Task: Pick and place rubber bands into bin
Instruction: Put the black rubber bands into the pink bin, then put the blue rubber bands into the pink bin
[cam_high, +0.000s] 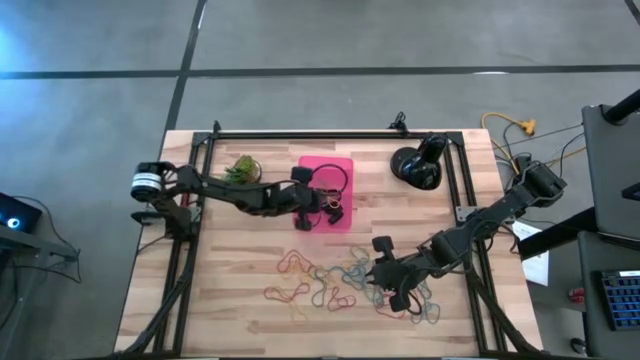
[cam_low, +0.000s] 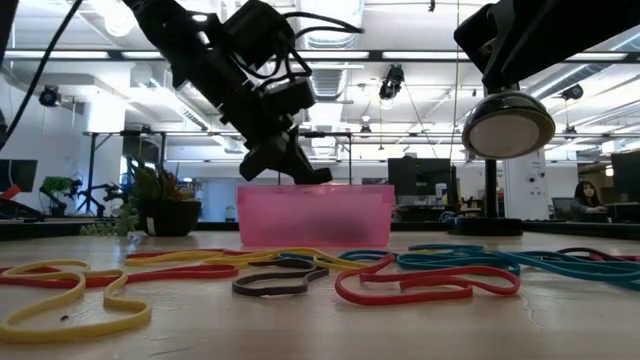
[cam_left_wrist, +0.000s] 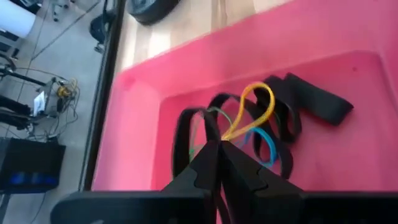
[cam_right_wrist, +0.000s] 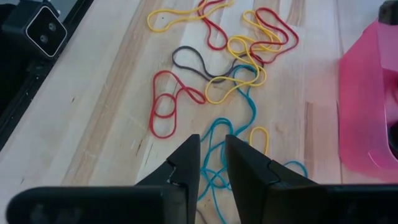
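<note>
Over the pink bin (cam_high: 312, 170), set toward the table's far edge near its middle, the left gripper (cam_high: 322, 203) hangs with its fingers pressed together, and no writing can be read anywhere on bin or bands. Its own wrist view gives what the overhead cannot: inside the bin lie a few rubber bands (cam_left_wrist: 255, 115), orange, blue, green and broad black loops, tangled just past the closed fingertips (cam_left_wrist: 219, 148); whether a band is pinched there I cannot tell. From table height the bin's translucent wall (cam_low: 315, 215) hides those contents. Near the table's front edge, more bands (cam_high: 320, 282) sprawl loose, red, yellow, grey and teal. The right gripper (cam_high: 385, 283) sits above that scatter, fingers a narrow gap apart (cam_right_wrist: 211, 163), teal loops below, nothing gripped.
</note>
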